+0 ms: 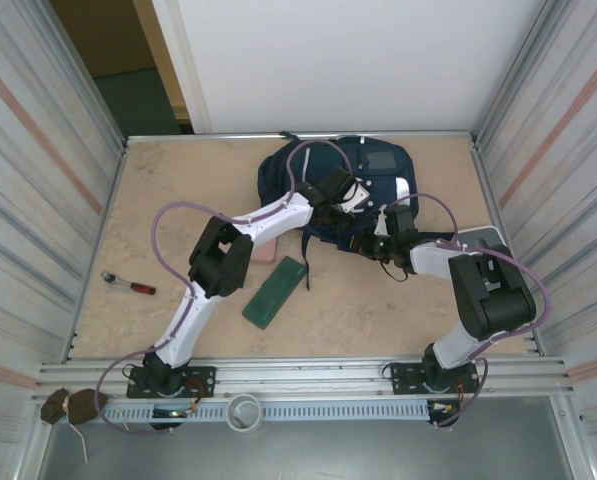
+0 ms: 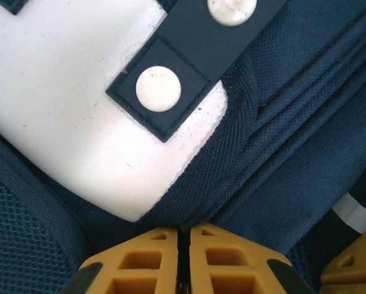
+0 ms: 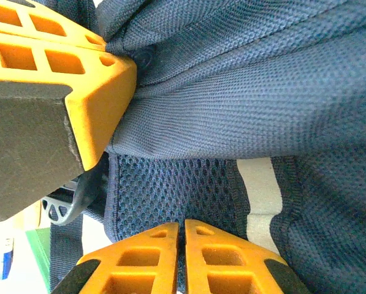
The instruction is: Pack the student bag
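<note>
The student bag [image 1: 378, 170], a navy backpack, lies at the back of the table. My left gripper [image 1: 346, 198] reaches onto its front and is shut [image 2: 184, 231], pinching a fold of navy fabric just below the bag's white patch [image 2: 66, 110] with its two round studs. My right gripper [image 1: 380, 233] sits at the bag's near edge. Its yellow fingers [image 3: 149, 257] are shut [image 3: 183, 228] on the bag's dark mesh panel [image 3: 170, 190], next to a light stripe [image 3: 259, 196]. The two grippers are close together: the left gripper's finger [image 3: 60, 73] shows in the right wrist view.
A flat dark green book [image 1: 275, 291] lies on the table in front of the bag, beside the left arm's elbow. A pink item [image 1: 266, 250] peeks out from under that arm. A small red-handled tool [image 1: 128, 283] lies at the left. Corrugated walls enclose the table.
</note>
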Robot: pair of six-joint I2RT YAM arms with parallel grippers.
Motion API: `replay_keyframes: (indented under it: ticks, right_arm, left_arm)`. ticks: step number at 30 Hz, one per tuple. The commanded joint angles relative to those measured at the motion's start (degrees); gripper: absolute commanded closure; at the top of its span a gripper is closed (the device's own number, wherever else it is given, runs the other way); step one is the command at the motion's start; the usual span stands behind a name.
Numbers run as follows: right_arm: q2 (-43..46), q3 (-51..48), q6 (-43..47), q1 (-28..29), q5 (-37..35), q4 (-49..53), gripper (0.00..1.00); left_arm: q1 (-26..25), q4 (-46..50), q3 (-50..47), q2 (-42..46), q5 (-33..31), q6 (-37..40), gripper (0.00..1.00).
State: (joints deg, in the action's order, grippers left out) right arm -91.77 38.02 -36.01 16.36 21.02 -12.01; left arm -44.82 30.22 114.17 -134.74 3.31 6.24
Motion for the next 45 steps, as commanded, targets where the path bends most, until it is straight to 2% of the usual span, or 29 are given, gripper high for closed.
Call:
replay_keyframes:
  ticks: [1, 4, 10, 19, 23, 26, 32, 35, 40, 43, 45]
  right_arm:
    - [1.3, -1.1, -0.2, -0.5, -0.1, 2.5, 0.90]
    - [1.5, -1.2, -0.2, -0.7, -0.4, 2.8, 0.90]
    - [1.4, -1.0, -0.4, -1.2, -0.7, 3.2, 0.90]
    - [1.7, -0.5, -0.6, -1.5, -0.5, 3.7, 0.91]
    - [1.4, -0.2, -0.6, -1.5, -0.2, 3.9, 0.91]
    - [1.5, 0.2, -0.6, -1.7, -1.0, 5.0, 0.91]
    - [2.0, 0.5, -1.1, -2.5, -4.0, 8.1, 0.92]
    - [2.1, 0.6, -1.2, -3.1, -3.7, 8.1, 0.92]
    - [3.3, 2.2, 0.4, -3.6, 0.9, 6.4, 0.88]
    - [6.1, 3.4, -0.6, -3.6, 3.9, 6.1, 0.81]
    - [7.7, 3.6, -3.8, -3.6, 5.7, 4.4, 0.72]
  left_arm:
    - [1.1, -3.2, -2.7, 4.1, 3.7, 0.1, 1.00]
    - [1.9, -6.5, -6.1, 7.1, 6.2, -0.7, 1.00]
    - [2.5, -9.6, -11.3, 10.9, 7.4, -1.4, 1.00]
    - [3.5, -9.7, -14.3, 11.4, 7.5, -1.7, 1.00]
    - [3.8, -10.9, -15.1, 11.0, 4.9, -4.3, 1.00]
    - [3.9, -10.9, -15.7, 11.6, -0.1, -4.8, 1.00]
    - [4.4, -17.6, -23.4, 19.3, -10.0, -4.8, 1.00]
    - [5.2, -18.9, -26.0, 21.4, -12.6, -4.6, 1.00]
    - [5.5, -21.4, -28.9, 23.7, -7.4, -6.2, 1.00]
    - [5.4, -22.9, -30.4, 25.4, -5.0, -7.7, 1.00]
    - [5.3, -23.6, -31.1, 26.6, -3.4, -8.7, 1.00]
